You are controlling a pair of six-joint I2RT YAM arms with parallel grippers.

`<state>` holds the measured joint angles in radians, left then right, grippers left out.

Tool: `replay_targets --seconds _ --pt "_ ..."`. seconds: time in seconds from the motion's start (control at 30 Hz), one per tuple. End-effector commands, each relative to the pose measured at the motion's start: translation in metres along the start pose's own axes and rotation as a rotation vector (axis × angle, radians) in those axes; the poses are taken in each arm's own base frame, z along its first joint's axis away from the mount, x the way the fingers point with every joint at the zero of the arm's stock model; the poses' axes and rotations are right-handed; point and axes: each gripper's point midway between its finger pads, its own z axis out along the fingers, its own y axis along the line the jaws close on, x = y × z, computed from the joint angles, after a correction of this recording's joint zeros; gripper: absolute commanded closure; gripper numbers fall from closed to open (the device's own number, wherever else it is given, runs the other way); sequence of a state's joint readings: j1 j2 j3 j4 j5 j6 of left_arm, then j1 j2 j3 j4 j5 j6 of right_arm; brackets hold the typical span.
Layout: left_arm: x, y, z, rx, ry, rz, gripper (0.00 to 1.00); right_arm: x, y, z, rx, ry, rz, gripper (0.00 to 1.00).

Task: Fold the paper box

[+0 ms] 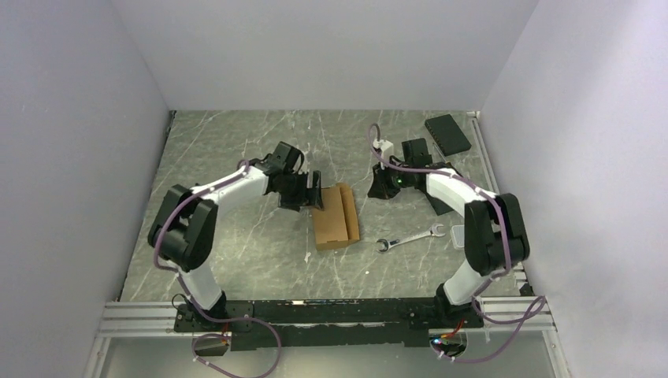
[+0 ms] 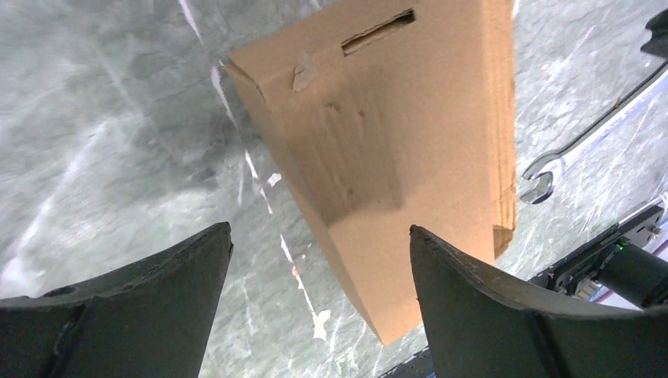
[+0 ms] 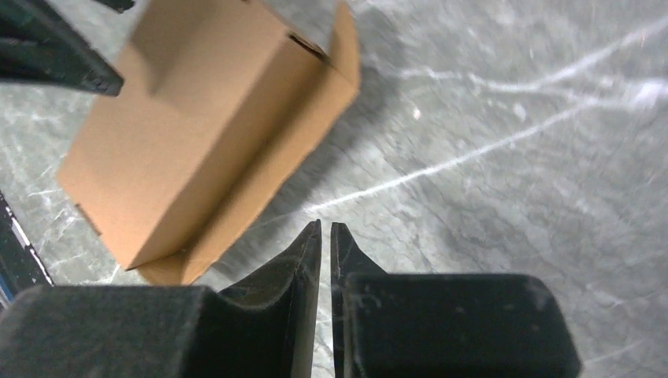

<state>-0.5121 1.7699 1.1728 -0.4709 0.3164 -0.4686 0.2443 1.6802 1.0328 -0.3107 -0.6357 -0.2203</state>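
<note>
The paper box [image 1: 336, 216] lies mid-table as a brown cardboard oblong. Its upper face has a slot near one end [image 2: 378, 110], and a flap sticks out at its far corner [image 3: 197, 134]. My left gripper [image 1: 315, 193] hangs at the box's far left edge, open. In the left wrist view the box's near corner shows between the spread fingers of the left gripper [image 2: 320, 227], and they do not touch it. My right gripper [image 1: 378, 189] is to the right of the box and apart from it. The right gripper's jaws [image 3: 325, 224] are nearly together with only a thin slit, holding nothing.
A silver wrench [image 1: 408, 238] lies right of the box, also seen as the wrench [image 2: 543, 177] past the box's edge. A small clear case [image 1: 458, 235] sits beside the right arm. A black pad [image 1: 447, 132] lies at the back right. White walls enclose the grey marbled table [image 1: 236, 260].
</note>
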Motion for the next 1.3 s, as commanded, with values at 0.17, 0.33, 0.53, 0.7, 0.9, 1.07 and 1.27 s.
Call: replay_targets --seconds 0.17,0.33,0.53,0.7,0.9,1.07,1.27 --pt "0.017 -0.01 -0.07 0.028 -0.196 -0.054 0.33 -0.046 0.039 -0.023 -0.095 -0.251 -0.398 0.78" --pt "0.079 -0.022 -0.071 0.176 -0.148 -0.17 0.74 -0.071 0.034 -0.005 -0.103 -0.235 -0.478 0.75" --pt "0.127 -0.046 -0.047 0.261 -0.097 -0.207 0.94 -0.099 0.025 0.036 -0.09 -0.156 -0.524 0.77" --pt "0.124 -0.061 -0.022 0.288 -0.068 -0.205 0.94 -0.096 0.027 0.071 -0.098 -0.081 -0.54 0.78" --pt "0.117 -0.059 0.004 0.241 -0.046 -0.221 0.94 -0.084 0.025 0.092 -0.089 -0.016 -0.558 0.78" --pt "0.114 -0.048 0.012 0.17 -0.051 -0.254 0.94 -0.072 0.024 0.097 -0.099 0.02 -0.565 0.8" --pt "0.097 -0.021 0.003 0.082 -0.088 -0.313 0.96 -0.062 0.031 0.088 -0.112 0.036 -0.573 0.81"
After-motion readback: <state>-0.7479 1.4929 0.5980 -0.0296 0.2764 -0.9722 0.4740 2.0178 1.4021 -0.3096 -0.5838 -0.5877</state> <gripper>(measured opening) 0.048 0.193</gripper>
